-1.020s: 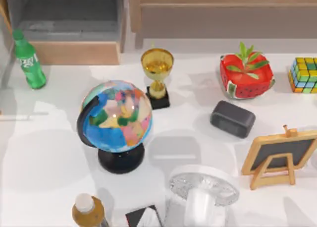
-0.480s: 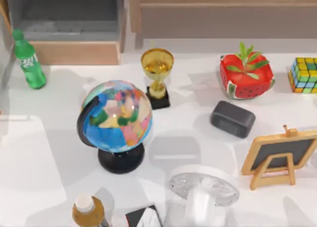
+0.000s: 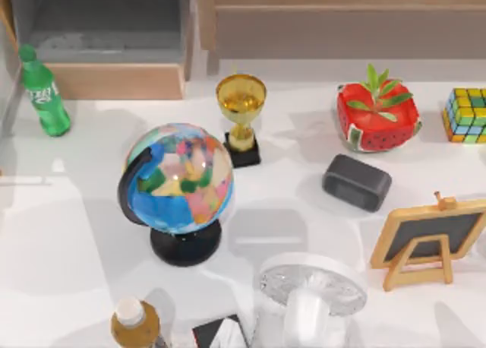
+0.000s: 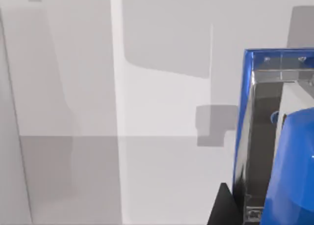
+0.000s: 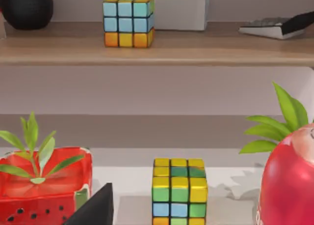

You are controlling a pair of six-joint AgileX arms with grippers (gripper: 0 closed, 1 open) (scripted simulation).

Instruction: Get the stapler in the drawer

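From above, the drawer [image 3: 114,52] stands open at the table's far left corner, grey floor bare, with a green bottle [image 3: 44,92] just left of its tan front; a globe [image 3: 178,182], a gold trophy [image 3: 241,116], a dark grey block [image 3: 357,182] and a watermelon planter [image 3: 377,116] share the white table [image 3: 76,234]. The left wrist view has the blue stapler [image 4: 274,146] close against the camera over pale surfaces; whether the left jaws pinch it cannot be told. The right wrist view faces a colour cube [image 5: 179,193] before the wooden shelf [image 5: 157,53], its jaws unreadable.
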